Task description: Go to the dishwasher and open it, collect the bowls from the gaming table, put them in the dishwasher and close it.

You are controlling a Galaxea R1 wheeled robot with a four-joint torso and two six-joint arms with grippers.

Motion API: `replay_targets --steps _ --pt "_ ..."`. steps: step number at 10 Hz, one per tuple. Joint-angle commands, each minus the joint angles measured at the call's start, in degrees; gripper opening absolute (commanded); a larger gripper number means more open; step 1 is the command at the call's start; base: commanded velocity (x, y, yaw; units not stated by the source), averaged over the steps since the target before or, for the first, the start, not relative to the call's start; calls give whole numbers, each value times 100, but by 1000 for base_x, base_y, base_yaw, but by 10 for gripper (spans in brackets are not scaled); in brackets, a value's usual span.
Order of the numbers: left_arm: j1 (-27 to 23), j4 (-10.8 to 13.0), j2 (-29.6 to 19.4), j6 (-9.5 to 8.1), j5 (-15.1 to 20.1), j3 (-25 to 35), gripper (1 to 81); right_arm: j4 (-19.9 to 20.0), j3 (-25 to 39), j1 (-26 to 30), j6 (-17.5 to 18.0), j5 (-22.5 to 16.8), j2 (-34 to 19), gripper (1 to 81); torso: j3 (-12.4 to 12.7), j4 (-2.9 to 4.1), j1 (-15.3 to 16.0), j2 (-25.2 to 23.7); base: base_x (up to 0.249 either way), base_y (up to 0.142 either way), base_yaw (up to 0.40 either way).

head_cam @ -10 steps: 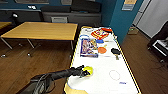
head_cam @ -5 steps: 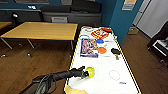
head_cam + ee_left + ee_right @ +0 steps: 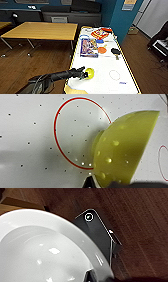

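My left gripper reaches over the near end of the gaming table, a white top with a yellow rim. It is shut on the rim of a yellow-green bowl, which hangs tilted above a red circle printed on the table in the left wrist view. Farther up the table lie an orange bowl and a dark round thing. In the right wrist view my right gripper holds a white bowl by its rim over the wooden floor. The dishwasher is out of view.
Flat colourful game boxes lie across the table's middle and far end. A yellow-wood table stands to the left, with brown floor between. A blue wall corner is close to the table's far right. Dark furniture stands at the right.
My left gripper with the yellow-green bowl has shifted slightly toward the table's near end. Nothing else has moved.
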Motion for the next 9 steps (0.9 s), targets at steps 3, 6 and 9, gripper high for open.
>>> replay_targets --steps 3,6,9 --pt "-1507 31 -1799 1 349 2850 10 -78 86 137 -7 -680 -343 10 0 0 0 0 0 0 0" --pt "-1218 424 -3412 19 385 4518 10 -166 130 -73 -43 -680 -378 10 0 0 0 0 0 0 0" --pt "-727 566 -4744 412 358 5543 10 -219 174 -188 -78 -680 -387 10 0 0 0 2 0 0 0"
